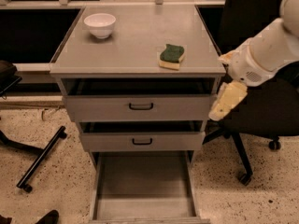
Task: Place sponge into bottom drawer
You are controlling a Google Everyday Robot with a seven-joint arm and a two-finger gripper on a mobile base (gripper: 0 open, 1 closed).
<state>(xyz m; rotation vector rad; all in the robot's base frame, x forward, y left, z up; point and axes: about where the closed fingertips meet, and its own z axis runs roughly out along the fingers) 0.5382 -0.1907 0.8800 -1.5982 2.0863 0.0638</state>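
Note:
The sponge [172, 56], dark green over pale yellow foam, lies on the right part of the grey cabinet top [135, 41], near its front edge. The bottom drawer [144, 186] is pulled out wide at the floor, its plain grey tray holding nothing. My gripper [227, 101] hangs beside the cabinet's right front corner, above the level of the cabinet top, to the right of and higher than the sponge. It holds nothing that I can see.
A white bowl [99, 24] stands at the back left of the cabinet top. The two upper drawers [140, 107] with black handles are pulled out slightly. A black office chair [261, 111] stands right of the cabinet, behind my arm. A black chair leg [39, 158] lies on the floor at left.

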